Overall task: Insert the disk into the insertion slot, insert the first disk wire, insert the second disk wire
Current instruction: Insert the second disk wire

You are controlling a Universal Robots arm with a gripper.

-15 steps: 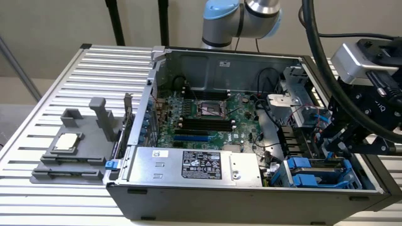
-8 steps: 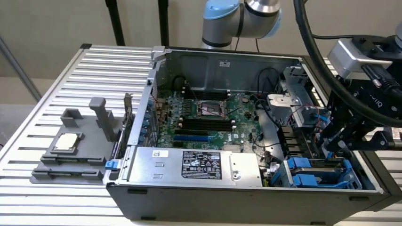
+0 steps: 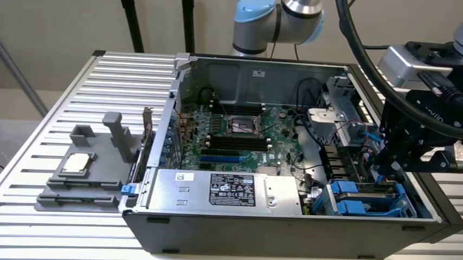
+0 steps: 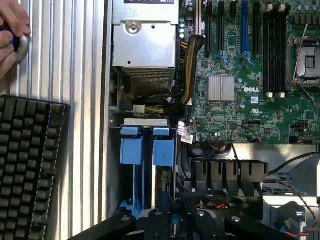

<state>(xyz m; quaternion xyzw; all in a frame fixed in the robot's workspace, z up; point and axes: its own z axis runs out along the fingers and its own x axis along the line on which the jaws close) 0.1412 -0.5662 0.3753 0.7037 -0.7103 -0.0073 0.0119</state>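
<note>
You have the claw (image 3: 405,162) low over the corner of the open computer case (image 3: 289,216) at the exterior view's right. Its black body hangs just above the insertion slot (image 3: 372,197), a boxy cage of grey plastic with bright blue latch tabs, next to the silver power-supply box (image 3: 224,189) with its black label. From the wrist view you see the claw's dark fingers (image 4: 165,220) at the picture's edge, right by the blue tabs (image 4: 147,145); you cannot tell from either view whether the claw is open or closed on something.

The disk looks to sit on edge in the cage, seen as thin blue rails (image 4: 138,185) running down from the tabs, though its metal face and label are hidden, so you cannot be certain.

The wrist view gives you the green motherboard (image 4: 250,75), a finned silver heatsink (image 4: 221,88), a yellow-sleeved cable bundle (image 4: 191,65), a black keyboard (image 4: 27,160) on the ribbed metal surface (image 4: 75,60), and a person's hand (image 4: 12,35). The exterior view adds a grey moulded fixture (image 3: 90,173) holding a square chip (image 3: 76,164), right beside the case.
</note>
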